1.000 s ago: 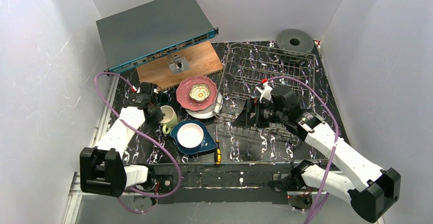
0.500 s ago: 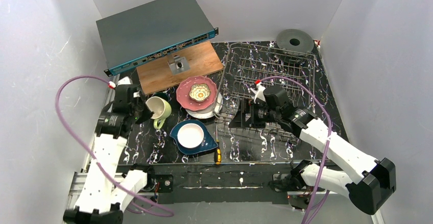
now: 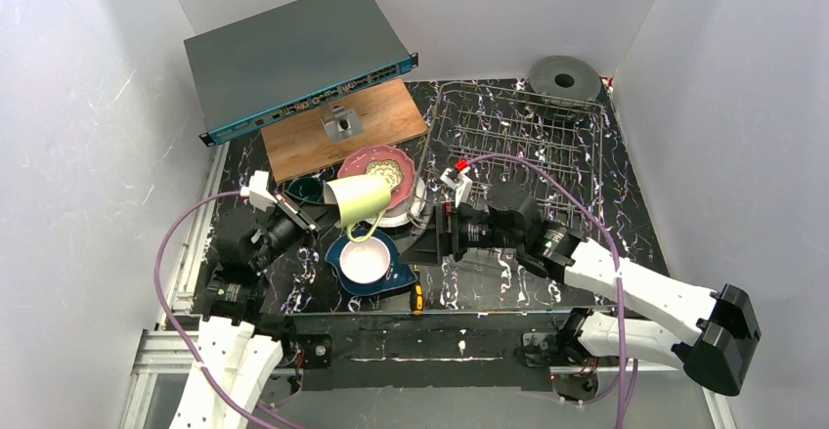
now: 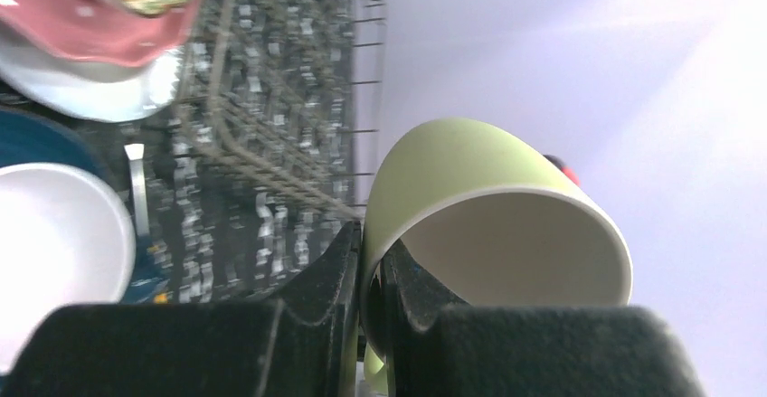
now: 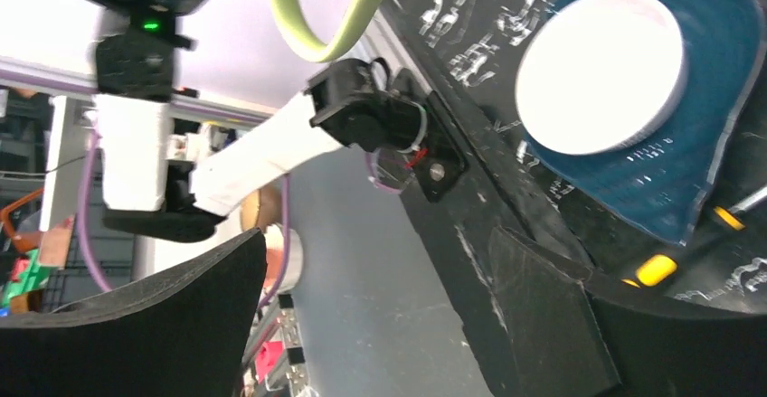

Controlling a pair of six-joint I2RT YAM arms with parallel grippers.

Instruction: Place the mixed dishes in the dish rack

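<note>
My left gripper (image 3: 321, 216) is shut on the rim of the pale yellow-green mug (image 3: 360, 199), one finger inside it and one outside (image 4: 373, 261). The mug (image 4: 479, 198) hangs tipped on its side above the plates. Under it, the pink dotted plate (image 3: 364, 163) carries the cream flower dish (image 3: 388, 169) and rests on the white plate (image 3: 395, 218). The white bowl (image 3: 364, 260) sits on the dark blue plate (image 3: 389, 275). The dark teal mug (image 3: 305, 191) stands to the left. My right gripper (image 3: 430, 234) is open and empty at the near-left corner of the dish rack (image 3: 518, 141).
A yellow-and-black screwdriver (image 3: 415, 292) lies by the blue plate. Behind the dishes are a wooden board (image 3: 381, 116) with a small metal block and a grey-blue network switch (image 3: 293, 58). A grey roll (image 3: 565, 79) sits past the rack's far corner. White walls enclose the table.
My left arm lifted the yellow-green mug off the table and swung it right, over the stacked plates. My right arm moved left along the rack's near side, jaws still open.
</note>
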